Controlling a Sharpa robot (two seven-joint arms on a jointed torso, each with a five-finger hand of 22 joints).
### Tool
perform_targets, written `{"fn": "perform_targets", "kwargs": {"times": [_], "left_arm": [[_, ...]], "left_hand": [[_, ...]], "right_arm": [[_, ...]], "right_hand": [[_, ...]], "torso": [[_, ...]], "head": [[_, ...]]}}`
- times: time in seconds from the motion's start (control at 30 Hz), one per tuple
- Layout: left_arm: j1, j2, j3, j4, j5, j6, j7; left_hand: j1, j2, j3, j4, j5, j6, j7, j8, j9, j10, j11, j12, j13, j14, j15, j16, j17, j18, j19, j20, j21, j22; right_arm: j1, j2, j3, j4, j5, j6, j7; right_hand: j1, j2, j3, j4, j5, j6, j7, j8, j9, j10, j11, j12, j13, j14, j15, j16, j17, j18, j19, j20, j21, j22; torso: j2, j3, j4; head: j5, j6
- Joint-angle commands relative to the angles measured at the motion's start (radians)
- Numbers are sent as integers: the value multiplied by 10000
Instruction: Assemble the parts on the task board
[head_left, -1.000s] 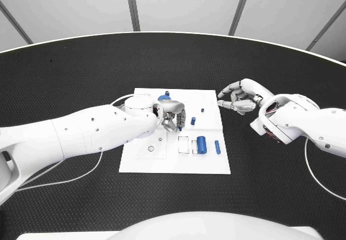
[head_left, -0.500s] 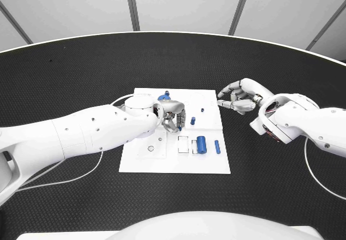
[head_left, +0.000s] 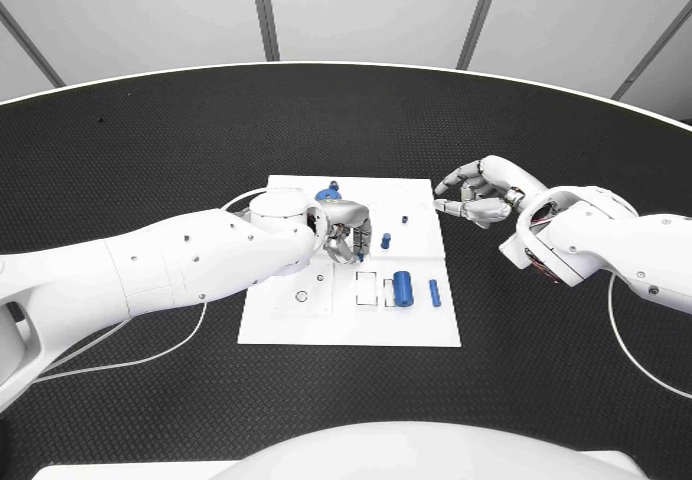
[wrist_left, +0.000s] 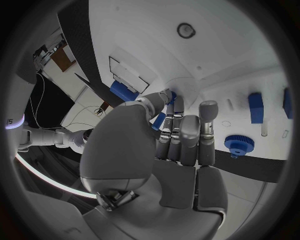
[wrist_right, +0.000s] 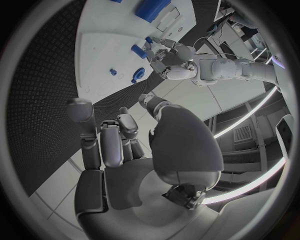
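The white task board (head_left: 310, 320) lies mid-table. My left hand (head_left: 340, 228) hovers over its upper middle with the fingers bent down. In the left wrist view the thumb and fingers (wrist_left: 178, 125) pinch a small blue peg (wrist_left: 169, 96). A blue gear (head_left: 329, 196) sits just beyond that hand. Two short blue pegs (head_left: 385, 240) (head_left: 405, 219) stand to its right. A thick blue cylinder (head_left: 405, 288) and a thin blue pin (head_left: 434, 293) lie lower right beside empty slots (head_left: 366, 289). My right hand (head_left: 483, 195) floats off the board's right edge, loosely curled and holding nothing.
The black table (head_left: 173, 150) surrounds the board. A white cable (head_left: 180, 335) runs along the table left of the board. A small round hole (head_left: 302, 296) marks the board's lower left area.
The right hand's fingers have not shifted. The left hand and the parts on the board stay where they were.
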Motion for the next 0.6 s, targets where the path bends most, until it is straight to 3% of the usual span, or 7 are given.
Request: {"fn": "perform_targets", "kwargs": {"times": [0.03,0.6], "left_arm": [[-8,-2,1,-3,0,-42,47],[-29,-69,1,5,1,-313,116]], "left_hand": [[33,235,103,4,-46,152,-14,76,35,175,-32,97,14,69,-91,80,86,-214,101,-42,95,82],[77,400,112,-13,-47,265,-37,116,78,319,-81,107,59,152,-138,131,176,-244,214,-87,199,224]], "right_arm": [[0,6,0,-6,0,2,2],[0,14,0,-24,0,4,4]], "right_hand": [[68,-16,58,5,45,-79,21,26,-12,31,-28,17,14,456,-64,-22,242,154,4,-17,-68,10],[68,-16,58,5,45,-79,21,26,-12,31,-28,17,14,456,-64,-22,242,154,4,-17,-68,10]], "torso": [[-1,1,-3],[-1,-2,6]], "head": [[5,-10],[10,-2]]}}
